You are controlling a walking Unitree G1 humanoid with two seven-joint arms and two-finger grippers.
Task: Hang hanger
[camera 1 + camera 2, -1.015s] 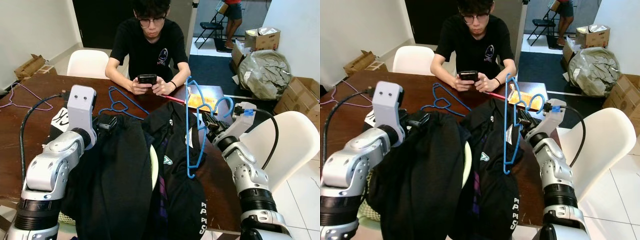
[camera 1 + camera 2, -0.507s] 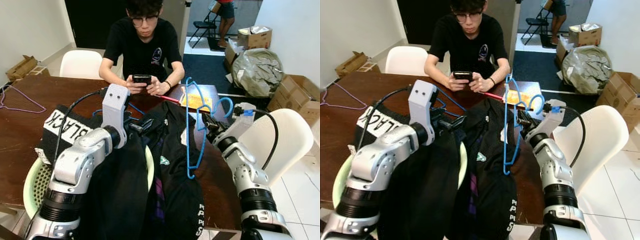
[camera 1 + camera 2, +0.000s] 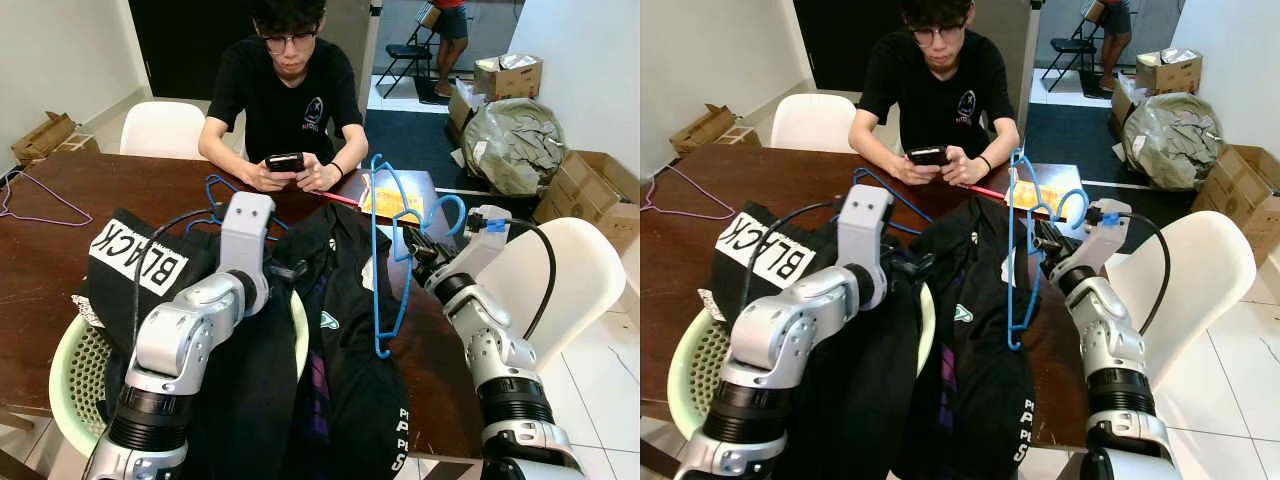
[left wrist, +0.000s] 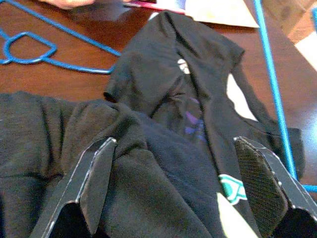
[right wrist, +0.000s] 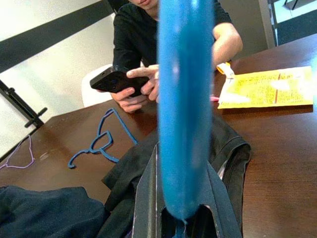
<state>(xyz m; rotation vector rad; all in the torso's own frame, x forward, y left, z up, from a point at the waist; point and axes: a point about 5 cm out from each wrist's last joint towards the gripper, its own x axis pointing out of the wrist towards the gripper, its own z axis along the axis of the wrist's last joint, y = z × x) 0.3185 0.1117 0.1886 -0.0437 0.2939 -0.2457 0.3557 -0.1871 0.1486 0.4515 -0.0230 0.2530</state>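
Note:
My right gripper (image 3: 414,246) is shut on a blue hanger (image 3: 377,255), holding it upright above the table's right side; in the right wrist view the hanger (image 5: 183,99) stands between the two fingers (image 5: 146,203). My left gripper (image 4: 175,141) is open, hovering just over a heap of black clothes (image 4: 163,99), with nothing between its fingers. From the head, that gripper (image 3: 287,270) sits at the middle of the clothes pile (image 3: 345,320). A second blue hanger (image 3: 213,188) lies flat on the table behind it.
A pale green basket (image 3: 70,385) holds the clothes at the near table edge. A person (image 3: 290,90) sits across the brown table (image 3: 60,250) with a phone. A purple hanger (image 3: 30,200) lies far left, yellow paper (image 3: 395,200) beside the person. White chair (image 3: 570,280) at right.
My left arm has swung right across the black clothes toward the pile's middle, uncovering a garment printed BLACK. The camera shifted slightly. The right gripper and its hanger have stayed put.

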